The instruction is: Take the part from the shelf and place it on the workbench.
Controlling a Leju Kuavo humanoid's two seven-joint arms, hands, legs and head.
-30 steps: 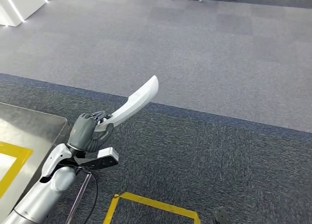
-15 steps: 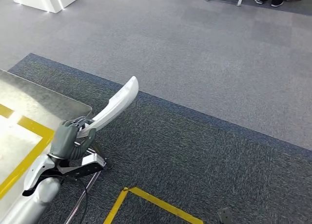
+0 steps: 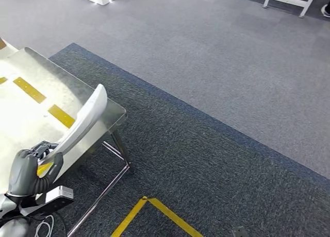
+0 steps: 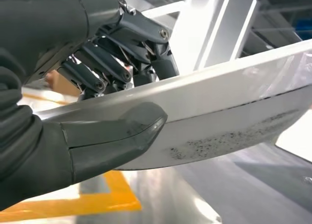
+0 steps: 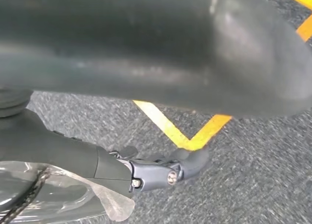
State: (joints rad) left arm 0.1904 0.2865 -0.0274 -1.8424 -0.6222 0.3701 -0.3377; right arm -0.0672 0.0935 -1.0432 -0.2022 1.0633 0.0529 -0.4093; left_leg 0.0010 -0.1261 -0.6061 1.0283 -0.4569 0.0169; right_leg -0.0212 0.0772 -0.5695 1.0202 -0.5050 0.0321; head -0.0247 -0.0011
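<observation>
One long white part (image 3: 80, 121) is sitting in the left hand (image 3: 27, 171) in the head view, gripped at its near end and pointing toward 1 o'clock over the steel workbench (image 3: 50, 74) w/ yellow tape.

Left wrist view: thumb (image 4: 114, 136) and fingers (image 4: 110, 68) are clamping the part (image 4: 228, 107).

Right wrist view: right hand (image 5: 162, 170) is hanging over grey carpet (image 5: 250, 175); can't tell its state.

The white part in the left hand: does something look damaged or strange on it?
The white part shows a patch of dark speckles on its lower face in the left wrist view, like scuffing or dirt. Otherwise the left hand holds it firmly, above the workbench.
</observation>
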